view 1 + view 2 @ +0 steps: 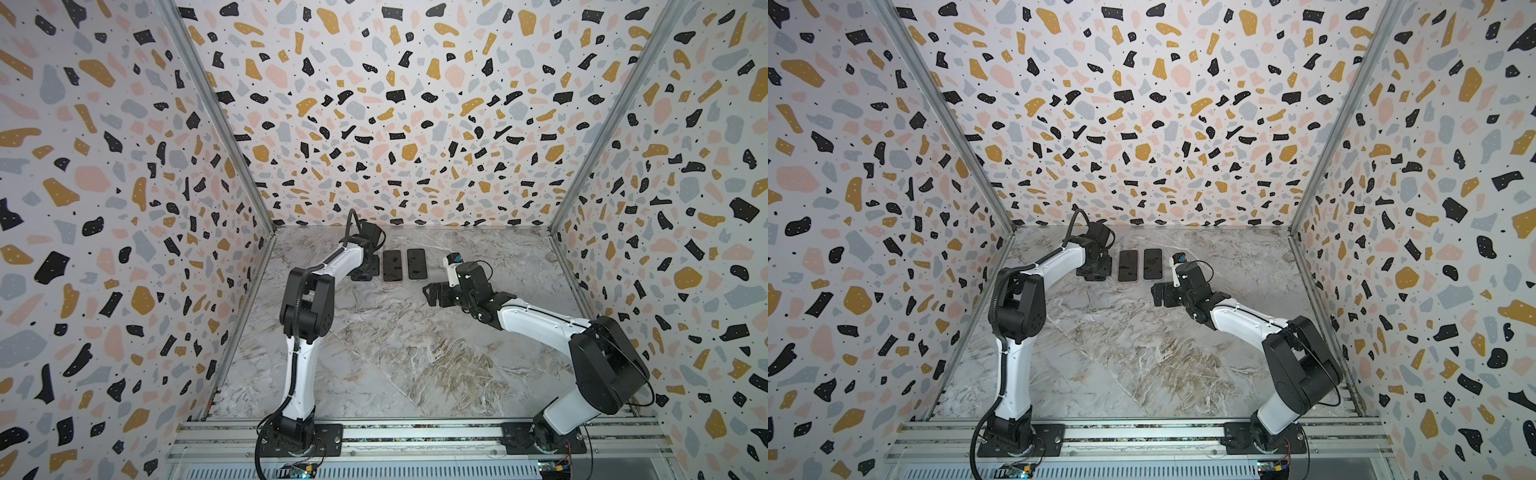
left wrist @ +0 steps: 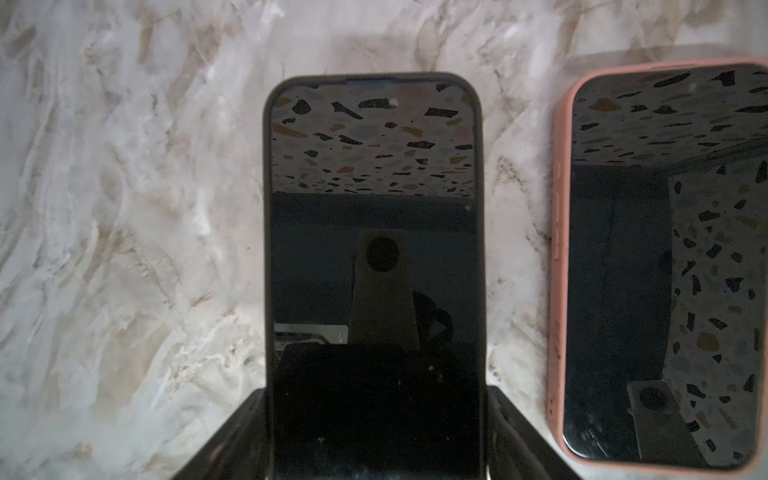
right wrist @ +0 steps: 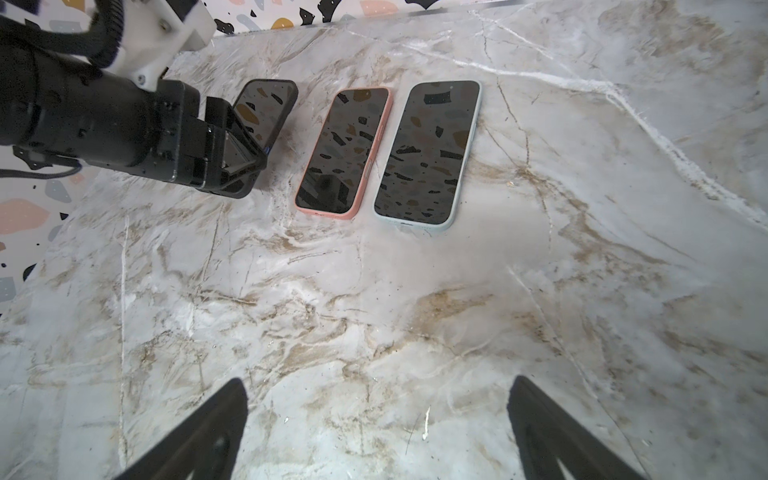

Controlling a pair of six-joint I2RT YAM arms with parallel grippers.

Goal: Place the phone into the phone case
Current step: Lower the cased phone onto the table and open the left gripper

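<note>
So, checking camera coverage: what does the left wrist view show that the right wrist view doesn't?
Only left wrist: nearly all the screen of the black-cased rectangular phone, clamped edge to edge in the left tool. Only right wrist: the pale-blue-cased phone, the open right tool, the left arm. Shared: that phone, the pink-cased phone, the marble table.

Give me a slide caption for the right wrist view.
Left gripper holds the dark-cased phone beside a pink-cased phone and a pale-cased phone on the marble table.
</note>
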